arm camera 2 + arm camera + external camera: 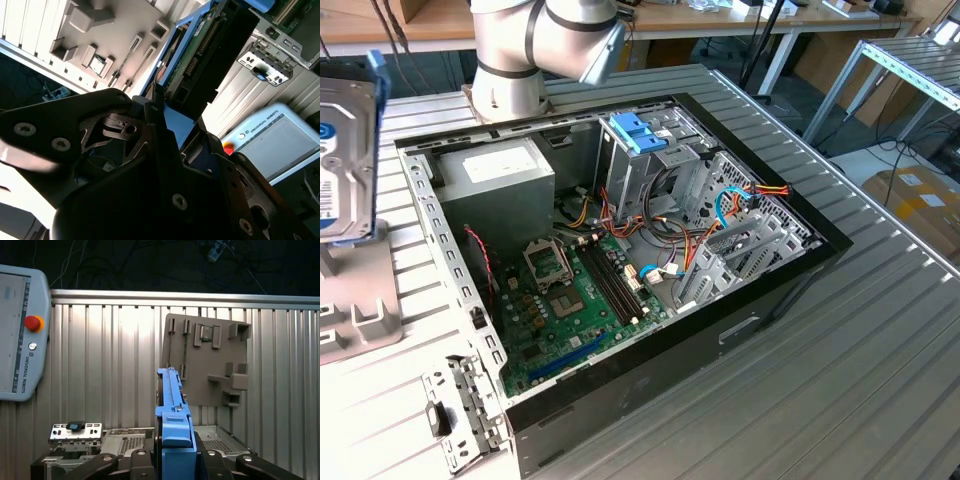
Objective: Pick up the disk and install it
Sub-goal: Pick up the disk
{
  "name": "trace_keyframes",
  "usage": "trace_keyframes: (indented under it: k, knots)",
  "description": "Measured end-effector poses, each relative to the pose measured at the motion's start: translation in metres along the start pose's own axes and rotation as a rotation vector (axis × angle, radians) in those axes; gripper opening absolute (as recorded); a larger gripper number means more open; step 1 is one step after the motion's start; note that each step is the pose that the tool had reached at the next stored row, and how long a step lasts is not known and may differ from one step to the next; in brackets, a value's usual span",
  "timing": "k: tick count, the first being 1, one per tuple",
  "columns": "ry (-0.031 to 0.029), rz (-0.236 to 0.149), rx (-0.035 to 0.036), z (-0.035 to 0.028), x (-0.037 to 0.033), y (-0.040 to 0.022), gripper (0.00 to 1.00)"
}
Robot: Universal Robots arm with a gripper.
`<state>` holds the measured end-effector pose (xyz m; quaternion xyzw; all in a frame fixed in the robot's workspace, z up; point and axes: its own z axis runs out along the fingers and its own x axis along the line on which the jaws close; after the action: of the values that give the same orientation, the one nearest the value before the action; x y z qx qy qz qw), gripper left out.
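As the jaws clench the disk [172,410] between them above the table [880,330], carrying seems in hand, and seating likely demands squaring with the drive cage [652,172].

Open PC case [650,372] sits mid-worktop [860,400], with the arm's base [510,70] right behind it. Inside, the power supply [495,175] is in the back corner toward the exterior view's left, with the motherboard [570,310] flat on the case floor in front of it. The drive cage [655,170] is next to the supply on the exterior view's right, a plastic clip [638,132] on top. A fixture plate [360,300] lies on the worktop off the case's left, and the disk [345,165] is raised above it. A metal bracket [460,410] lies just beside the case's near left corner. In the first wrist view the disk stands on edge between the gripper [175,460] jaws, and a teach pendant [20,335] lies well apart from the plate.
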<state>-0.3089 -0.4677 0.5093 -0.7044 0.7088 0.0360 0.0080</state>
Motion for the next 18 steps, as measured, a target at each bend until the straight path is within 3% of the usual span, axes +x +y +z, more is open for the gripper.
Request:
trace_keyframes:
  k: [6, 10, 12, 16, 18]
  knots:
    - [0.0, 0.001, -0.0071, 0.0029, 0.0001, -0.0218, 0.37]
    - [0.0, 0.001, -0.0165, 0.0082, 0.0003, -0.039, 0.37]
    - [0.0, 0.001, -0.0184, 0.0119, 0.0005, -0.0418, 0.37]
    - [0.0003, 0.001, -0.021, 0.014, 0.0006, -0.0541, 0.37]
    - [0.0003, 0.001, -0.0216, 0.0155, 0.0007, -0.0557, 0.37]
